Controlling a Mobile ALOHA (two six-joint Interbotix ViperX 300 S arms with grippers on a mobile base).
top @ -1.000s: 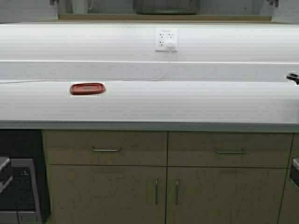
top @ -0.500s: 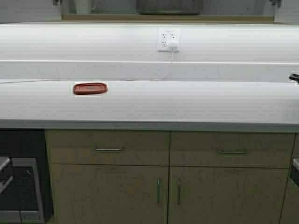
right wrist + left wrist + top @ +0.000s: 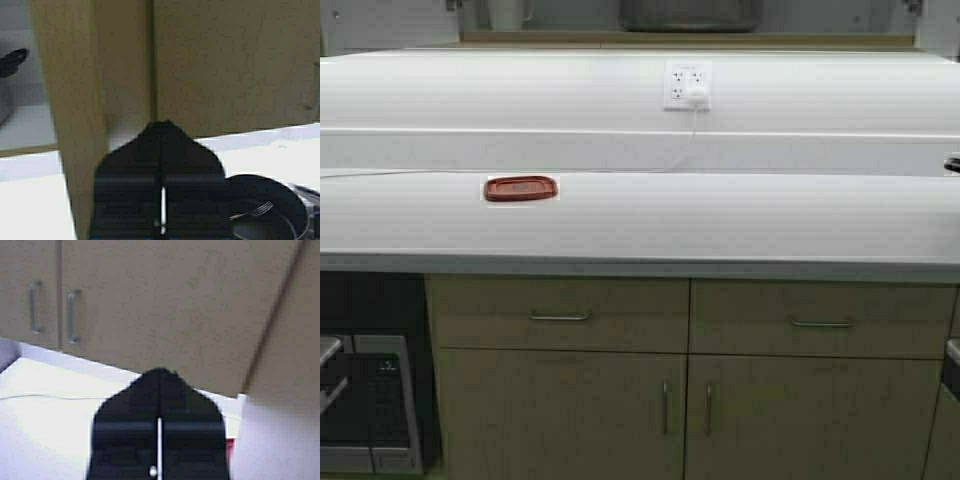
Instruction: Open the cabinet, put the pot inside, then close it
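Two grippers, both seen only from their own wrist cameras. Left gripper (image 3: 159,377): jaws closed, black fingers meeting along a thin seam, nothing held. Right gripper (image 3: 161,127): jaws likewise pressed together and empty.

High view: pot (image 3: 690,13) at 12 o'clock, cut off by the frame edge, only its grey lower body showing. It sits on the tan bottom board of the cabinet (image 3: 570,39). White cup (image 3: 505,12) on the same board, at 9 o'clock from the pot. Whether the doors are open cannot be told from this view.

Right wrist view: a tan door panel (image 3: 65,125) stands near edge-on just ahead of the right gripper; past it, a grey pot wall with a black loop handle (image 3: 12,60). A dark pan (image 3: 265,215) with a fork in it lies near the fingers.

Left wrist view: tan doors with two slim handles (image 3: 74,315) side by side above the white counter.

Counter (image 3: 720,220): red lid (image 3: 521,188) at 9 o'clock, wall outlet (image 3: 687,86) at 12 o'clock with a cable hanging from it. Floor cabinets (image 3: 620,400) at 6 o'clock.
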